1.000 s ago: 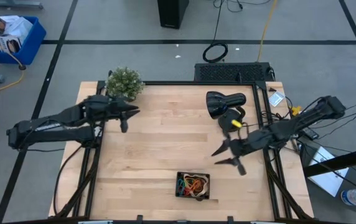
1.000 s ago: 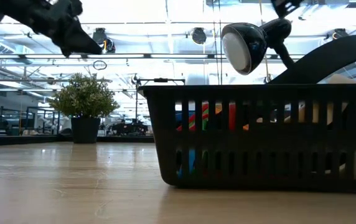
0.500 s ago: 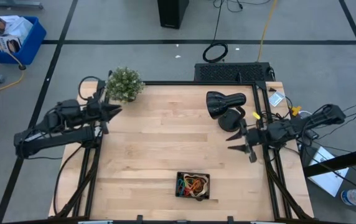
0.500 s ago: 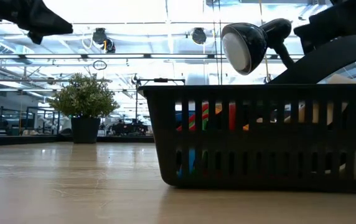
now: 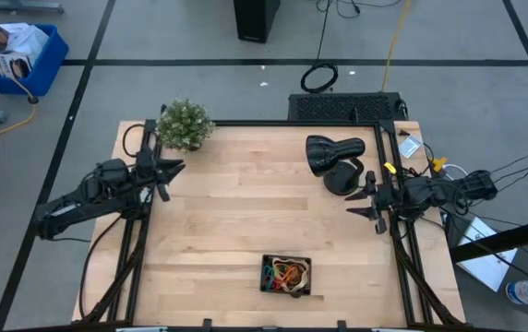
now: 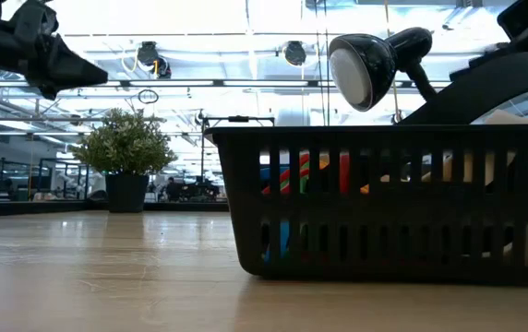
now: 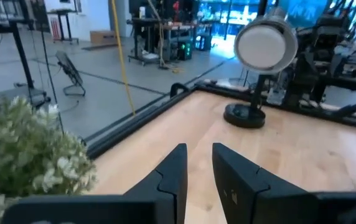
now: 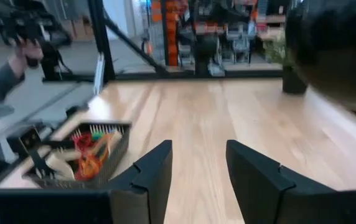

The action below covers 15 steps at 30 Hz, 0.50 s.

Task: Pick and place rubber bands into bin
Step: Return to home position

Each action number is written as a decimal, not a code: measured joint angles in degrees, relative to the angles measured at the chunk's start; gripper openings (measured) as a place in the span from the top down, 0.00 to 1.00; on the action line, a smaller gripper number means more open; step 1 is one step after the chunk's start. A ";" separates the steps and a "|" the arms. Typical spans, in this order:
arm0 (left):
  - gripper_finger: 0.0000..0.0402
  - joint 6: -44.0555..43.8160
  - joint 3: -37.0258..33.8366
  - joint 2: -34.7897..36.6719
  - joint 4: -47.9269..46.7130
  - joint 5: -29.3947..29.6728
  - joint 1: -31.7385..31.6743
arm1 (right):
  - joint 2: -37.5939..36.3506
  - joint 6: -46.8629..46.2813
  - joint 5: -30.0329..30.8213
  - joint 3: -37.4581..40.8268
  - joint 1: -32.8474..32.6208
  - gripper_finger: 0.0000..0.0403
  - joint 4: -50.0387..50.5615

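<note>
At the near edge of the tabletop (image 5: 236,226), approx mid-width, sits the bin (image 5: 287,257), flat on the wood w/ its slotted walls upright. It's only slightly longer than deep. The long axis runs left-right, parallel to that edge, w/ the open face straight up. Inside lie the rubber bands (image 5: 287,274), a loose tangle of red, orange & green loops. The heap has no single heading: loops cross at all angles, slumped on the floor & against the walls. That fits floppy rubber dropped from above, not laid down. No band shows out on the bare wood, so the sorting looks done, in my judgement.

At mid-depth, both arms hang well apart from the bin, one at each side rail. The left tool (image 5: 172,177) is at the left edge, pointing inward & a bit toward the far side. Its fingers are parted by a narrow gap w/ nothing btwn them. The right tool (image 5: 361,198) is at the right edge, pointing inward, fingers spread wider, also empty. That out-of-the-way stance suits a return to home, w/ nothing to carry.

Farthest back are a black lamp (image 5: 330,154), just beyond the right tool, & a potted plant (image 5: 185,124) at the far-left corner, near the left tool.
</note>
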<state>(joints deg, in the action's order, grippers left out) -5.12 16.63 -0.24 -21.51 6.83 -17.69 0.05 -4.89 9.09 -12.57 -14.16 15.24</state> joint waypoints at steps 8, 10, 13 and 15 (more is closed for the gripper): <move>0.80 -1.69 -3.87 0.02 5.05 2.84 -0.04 | 0.07 0.95 8.01 0.11 1.10 0.63 2.70; 0.80 -1.67 -5.99 0.01 8.42 2.84 -0.04 | 0.09 0.86 8.91 1.33 1.08 0.63 1.15; 0.80 -1.69 -8.55 -0.01 12.81 2.82 -0.04 | 0.07 0.88 8.71 4.68 1.08 0.63 -5.05; 0.80 -2.30 -9.70 -0.01 15.23 2.79 -0.04 | 0.15 1.06 8.62 6.37 1.08 0.64 -9.40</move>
<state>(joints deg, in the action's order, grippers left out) -7.42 6.93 -0.25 -6.28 9.62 -17.74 0.20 -3.83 17.71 -6.20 -13.08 5.84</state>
